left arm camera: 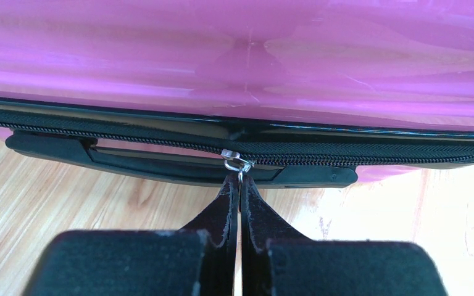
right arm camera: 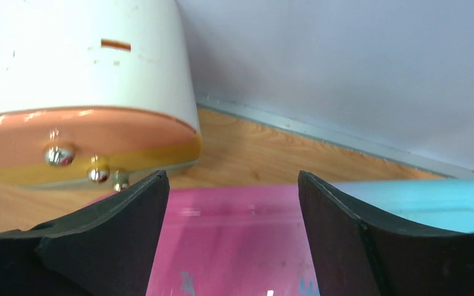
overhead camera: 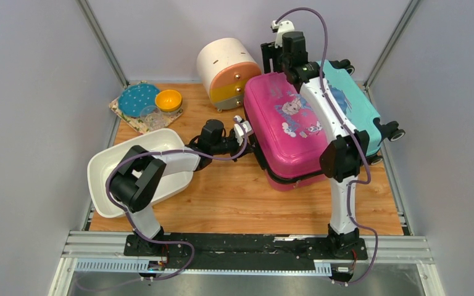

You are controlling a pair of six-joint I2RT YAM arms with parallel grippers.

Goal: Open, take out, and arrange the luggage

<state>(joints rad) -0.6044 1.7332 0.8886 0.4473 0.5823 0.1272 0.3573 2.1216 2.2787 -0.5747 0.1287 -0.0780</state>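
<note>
The left gripper [left arm camera: 239, 188] is pinched shut on the zipper pull [left arm camera: 237, 161], at the side seam of the luggage [overhead camera: 287, 126], right beside its black side handle [left arm camera: 160, 168]. Whether the zipper has parted next to the slider is hard to tell. The right gripper [right arm camera: 231, 182] hangs with its jaws spread wide over the luggage's far end, near the round cabinet [right arm camera: 68, 61]. The luggage lies flat on the right half of the table [overhead camera: 234, 197], pink shell up.

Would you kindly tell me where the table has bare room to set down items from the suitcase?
Bare wood runs along the near edge, between the white basin and the luggage. The far side is crowded: cabinet, plate and orange bowl.
</note>
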